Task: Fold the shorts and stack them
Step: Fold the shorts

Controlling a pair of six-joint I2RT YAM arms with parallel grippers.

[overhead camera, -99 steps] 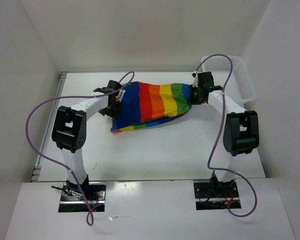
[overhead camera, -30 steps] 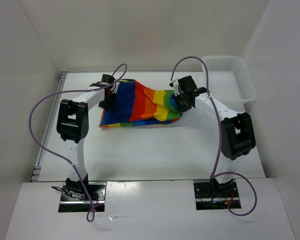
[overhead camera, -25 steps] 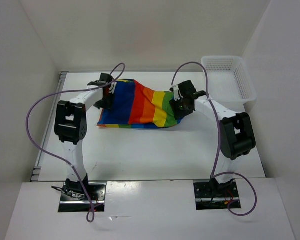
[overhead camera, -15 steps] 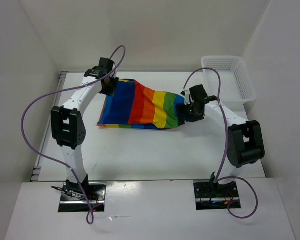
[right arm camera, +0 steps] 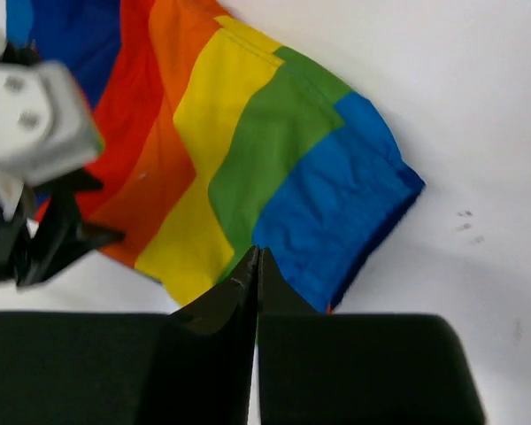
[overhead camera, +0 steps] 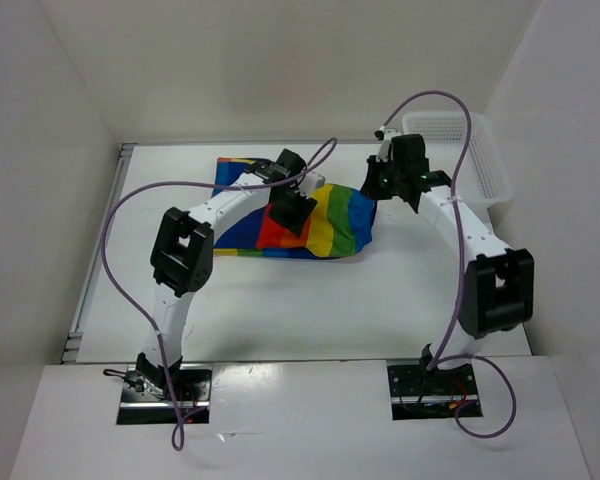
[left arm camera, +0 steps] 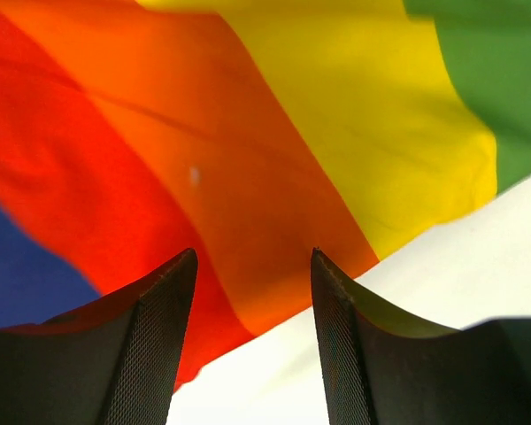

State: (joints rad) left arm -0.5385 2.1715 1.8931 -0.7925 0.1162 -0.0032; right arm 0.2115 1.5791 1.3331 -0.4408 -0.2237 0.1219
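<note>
The rainbow-striped shorts (overhead camera: 325, 225) lie flat on the white table, folded, with blue, red, orange, yellow and green bands. My left gripper (overhead camera: 292, 212) hovers over their middle, open and empty; in the left wrist view (left arm camera: 252, 266) its fingers frame the orange stripe (left arm camera: 248, 177) and the near hem. My right gripper (overhead camera: 385, 180) is raised above the shorts' right end, shut with nothing in it. In the right wrist view its closed tips (right arm camera: 255, 257) sit above the green and blue bands (right arm camera: 336, 204), and the left gripper (right arm camera: 35, 212) shows at the left.
A white mesh basket (overhead camera: 460, 150) stands at the back right of the table. White walls enclose the table on the left, back and right. Purple cables loop above both arms.
Both grippers let go of the shorts, which now lie flat. The left gripper moved right, over the middle of the cloth. The right gripper shut and lifted up and back.
</note>
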